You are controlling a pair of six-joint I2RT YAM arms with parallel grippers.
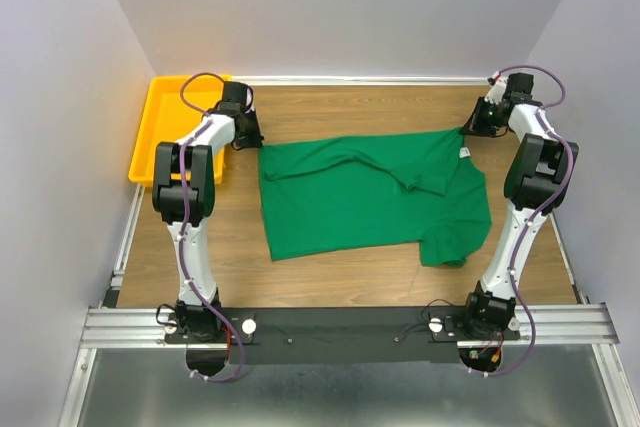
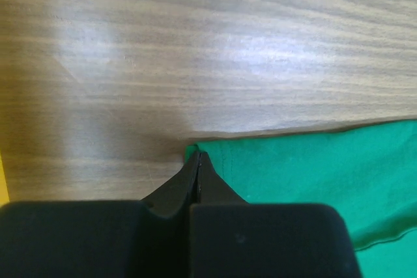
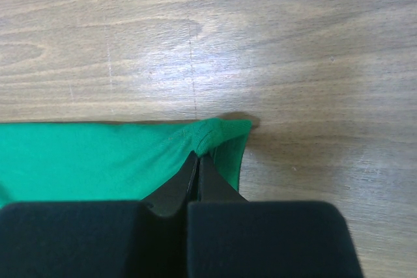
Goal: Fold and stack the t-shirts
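In the top external view, a plain green short-sleeved cotton t-shirt (image 1: 360,197) is seen lying across the middle of the frame on a brown wood-grain counter (image 1: 340,282). Its right part is bunched and folded over, and a small white neck label (image 1: 465,153) shows at its upper right. A yellow plastic tray (image 1: 150,142) is set at the upper left, near the shirt but apart from it. The left gripper (image 1: 257,139) is placed at the shirt's upper left corner, and the right gripper (image 1: 468,130) at its upper right corner.

In the left wrist view, the left gripper is seen pressed together on the very corner of the green cloth, which fills the lower right of the frame.

In the right wrist view, the right gripper is likewise pressed together, pinching a raised fold at the cloth's corner. From there the cloth extends toward the lower left.
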